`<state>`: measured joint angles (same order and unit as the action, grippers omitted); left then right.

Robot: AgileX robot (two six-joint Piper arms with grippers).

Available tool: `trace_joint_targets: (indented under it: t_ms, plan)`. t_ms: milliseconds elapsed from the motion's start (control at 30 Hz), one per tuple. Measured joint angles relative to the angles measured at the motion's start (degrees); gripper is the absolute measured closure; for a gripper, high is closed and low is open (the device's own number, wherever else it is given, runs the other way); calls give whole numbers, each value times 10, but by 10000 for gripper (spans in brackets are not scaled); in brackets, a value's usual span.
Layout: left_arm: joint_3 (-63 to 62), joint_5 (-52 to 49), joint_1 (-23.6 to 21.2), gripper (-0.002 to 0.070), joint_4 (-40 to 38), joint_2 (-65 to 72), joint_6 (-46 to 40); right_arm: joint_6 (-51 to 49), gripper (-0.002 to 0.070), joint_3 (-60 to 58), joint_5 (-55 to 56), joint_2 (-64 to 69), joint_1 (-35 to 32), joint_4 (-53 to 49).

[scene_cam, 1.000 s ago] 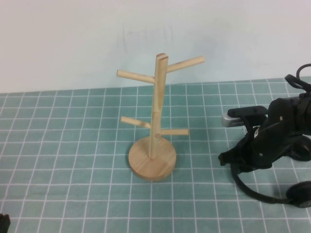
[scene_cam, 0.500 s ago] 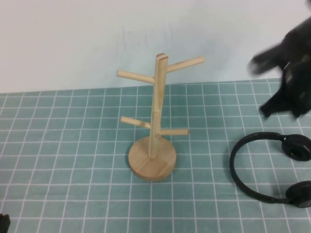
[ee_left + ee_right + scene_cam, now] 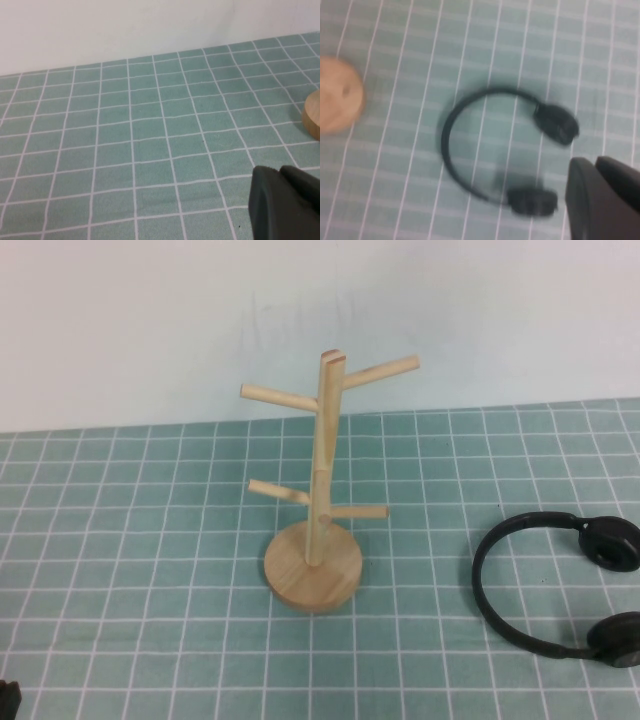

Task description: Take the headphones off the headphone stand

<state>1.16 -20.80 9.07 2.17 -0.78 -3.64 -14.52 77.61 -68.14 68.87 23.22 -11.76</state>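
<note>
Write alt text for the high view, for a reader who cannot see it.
Black headphones lie flat on the green checked table, off to the right of a bare wooden headphone stand that holds nothing on its pegs. The right gripper is out of this view, and only a dark sliver of the left gripper shows at the near left corner.

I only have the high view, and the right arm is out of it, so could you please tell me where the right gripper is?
Observer: The right gripper is above the headphones, its camera looking down on them. They lie flat on the table, apart from the stand.
Operator: Thank you. And what is in front of the left gripper?
Observer: The left gripper is low over bare table, and only the edge of the stand's base shows at the side of its view.
</note>
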Motion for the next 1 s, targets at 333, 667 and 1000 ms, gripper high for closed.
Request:
trace_joint_targets:
  t_ms: [333, 667, 1000]
  plan:
    - [0, 0, 0, 681, 0, 0, 0, -1, 682, -152, -36, -96, 0, 27]
    - [0, 0, 0, 681, 0, 0, 0, -2, 683, -161, -37, -95, 0, 23]
    - [0, 0, 0, 680, 0, 0, 0, -2, 683, -162, -36, -239, -80, 21]
